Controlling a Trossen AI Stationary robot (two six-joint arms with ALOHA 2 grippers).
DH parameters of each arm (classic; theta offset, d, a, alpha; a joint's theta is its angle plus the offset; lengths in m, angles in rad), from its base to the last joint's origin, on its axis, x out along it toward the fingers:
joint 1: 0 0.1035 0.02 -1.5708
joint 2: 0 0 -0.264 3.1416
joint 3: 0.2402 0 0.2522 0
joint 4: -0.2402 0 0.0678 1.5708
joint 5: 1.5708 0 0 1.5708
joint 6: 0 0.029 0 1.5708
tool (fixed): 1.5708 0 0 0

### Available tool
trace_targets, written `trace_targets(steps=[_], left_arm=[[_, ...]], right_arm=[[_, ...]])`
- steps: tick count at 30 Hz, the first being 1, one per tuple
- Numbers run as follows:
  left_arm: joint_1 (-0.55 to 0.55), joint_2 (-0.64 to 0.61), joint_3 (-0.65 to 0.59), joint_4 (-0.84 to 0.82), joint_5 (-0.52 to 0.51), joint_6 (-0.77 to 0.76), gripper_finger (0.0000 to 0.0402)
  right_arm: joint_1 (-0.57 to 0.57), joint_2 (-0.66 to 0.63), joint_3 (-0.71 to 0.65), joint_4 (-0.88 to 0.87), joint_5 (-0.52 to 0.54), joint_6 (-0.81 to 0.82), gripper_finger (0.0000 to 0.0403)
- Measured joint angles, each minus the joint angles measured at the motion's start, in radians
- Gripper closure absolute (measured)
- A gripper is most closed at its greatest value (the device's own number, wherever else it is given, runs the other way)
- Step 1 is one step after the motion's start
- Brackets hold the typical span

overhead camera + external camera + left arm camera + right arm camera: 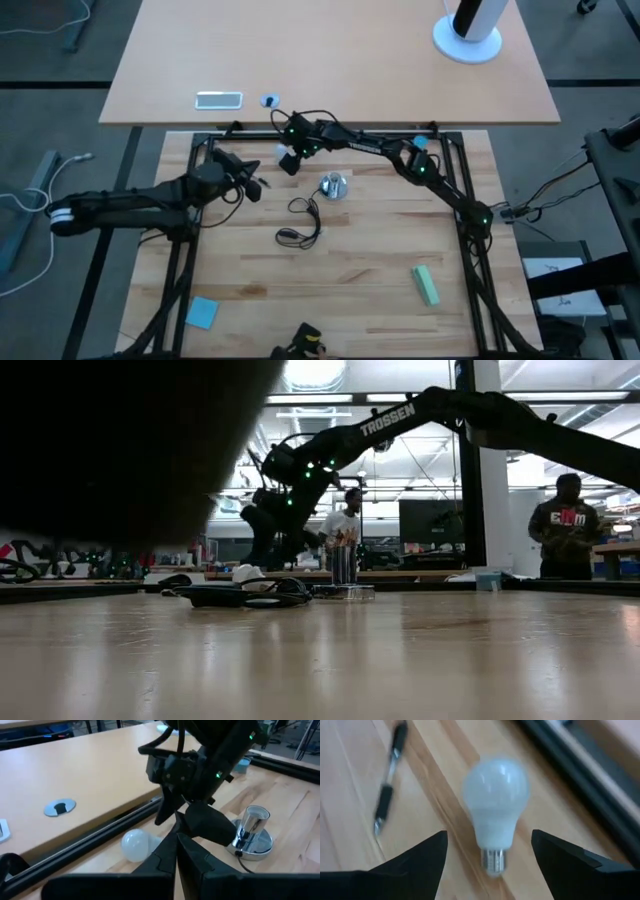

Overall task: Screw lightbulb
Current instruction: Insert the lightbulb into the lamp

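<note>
Right end effector [489, 851] open over lightbulb [495, 807] | left end effector [176, 851] closed | arm marked TROSSEN

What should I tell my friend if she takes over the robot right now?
Right tool: open, hovering just above the lightbulb, one finger on each side, not gripping yet.
Left tool: shut, empty, waiting near the table's left rear, pointed toward the bulb.
Lightbulb: lying on its side on the wooden table near the back rail, left of the socket.
Socket: standing upright mid-table with its black cord, empty.
Done: right arm lined up over the bulb.
Left: grasp the bulb, lift it, carry it to the socket, screw it in.
</note>
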Motion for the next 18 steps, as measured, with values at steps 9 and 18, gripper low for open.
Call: trace_targets(steps=[9,18], left_arm=[[0.000,0.060,0.001,0.020,0.002,0.000,0.0399],[0.000,0.111,0.002,0.110,0.032,0.009,0.0400]], right_arm=[[0.002,0.003,-0.034,0.066,0.000,0.002,0.0133],[0.002,0.005,-0.086,0.100,0.000,0.016,0.0141]])
